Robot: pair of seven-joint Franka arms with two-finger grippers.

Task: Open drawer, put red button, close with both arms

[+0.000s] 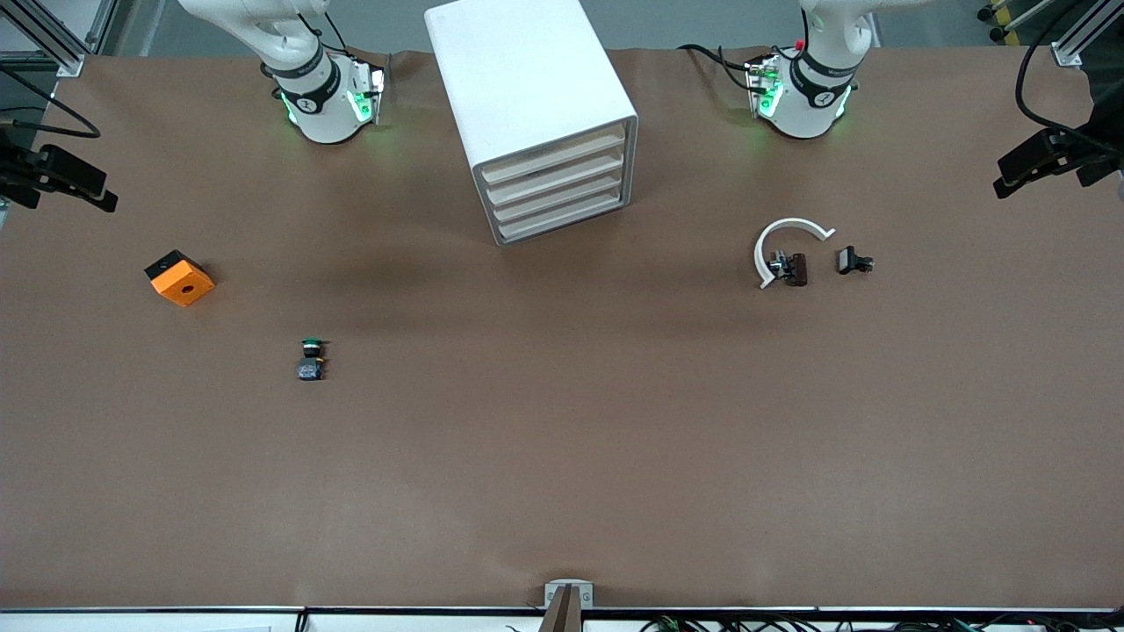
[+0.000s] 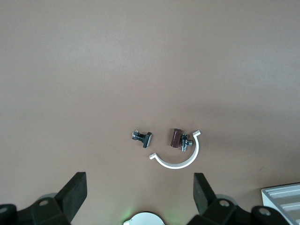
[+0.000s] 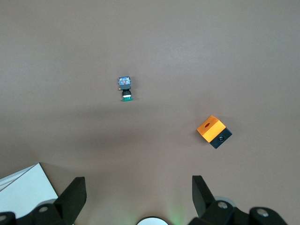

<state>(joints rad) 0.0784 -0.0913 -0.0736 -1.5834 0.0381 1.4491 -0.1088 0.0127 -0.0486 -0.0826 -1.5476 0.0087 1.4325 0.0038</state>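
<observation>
- A robotics lab — two white arm bases (image 1: 320,92) bolted on a brown-covered table (image 1: 562,456)
- Aluminium framing (image 1: 53,39), loose cables (image 1: 738,625) — black grippers at the sides

The table (image 1: 562,456) is plain matte brown. The drawer cabinet (image 1: 531,105) is white with cream drawer fronts. An orange block (image 1: 180,278) has a black side. The button (image 1: 310,358) has a green cap, black body and bluish-grey base. A white curved clip (image 1: 781,241) lies beside a dark, perhaps maroon, piece (image 1: 796,269).
</observation>
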